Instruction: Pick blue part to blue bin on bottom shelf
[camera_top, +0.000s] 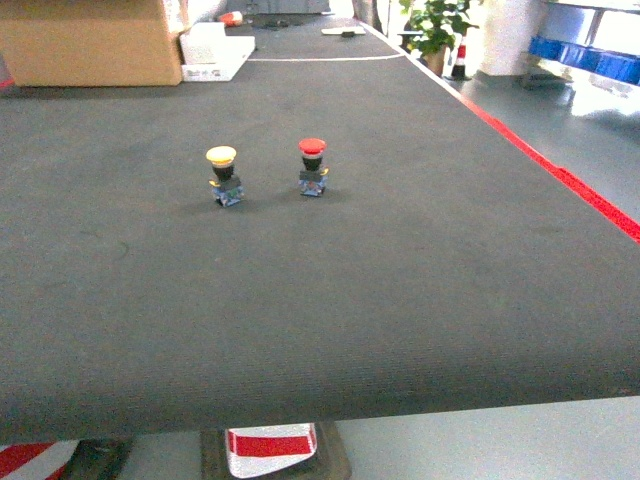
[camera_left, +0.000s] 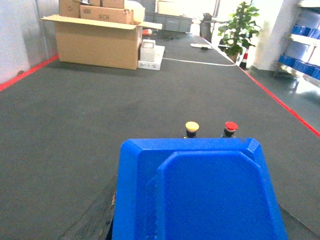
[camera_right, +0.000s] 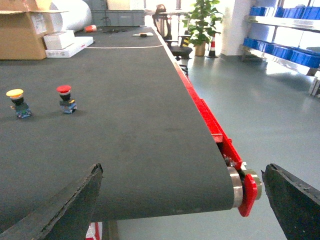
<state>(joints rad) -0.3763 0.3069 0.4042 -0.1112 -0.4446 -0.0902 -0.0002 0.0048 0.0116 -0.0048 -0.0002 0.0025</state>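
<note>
A large blue plastic part (camera_left: 200, 190) fills the lower half of the left wrist view, sitting between the jaws of my left gripper (camera_left: 197, 222). Dark fingers show at its left and right edges, pressed against it. The part and this gripper are outside the head view. My right gripper (camera_right: 182, 169) is open with nothing in it, hanging over the near right end of the dark conveyor belt (camera_right: 125, 100). Blue bins (camera_right: 280, 50) sit on a lower tier of a steel rack far to the right, also seen as bins (camera_left: 302, 50). Whether that tier is the bottom shelf I cannot tell.
A yellow push button (camera_top: 222, 174) and a red push button (camera_top: 312, 165) stand on the belt (camera_top: 320, 300). A cardboard box (camera_top: 90, 40) and white boxes (camera_top: 212, 52) sit at its far left. A red side rail (camera_top: 560, 180) lines the right edge, and a potted plant (camera_right: 200, 20) stands beyond.
</note>
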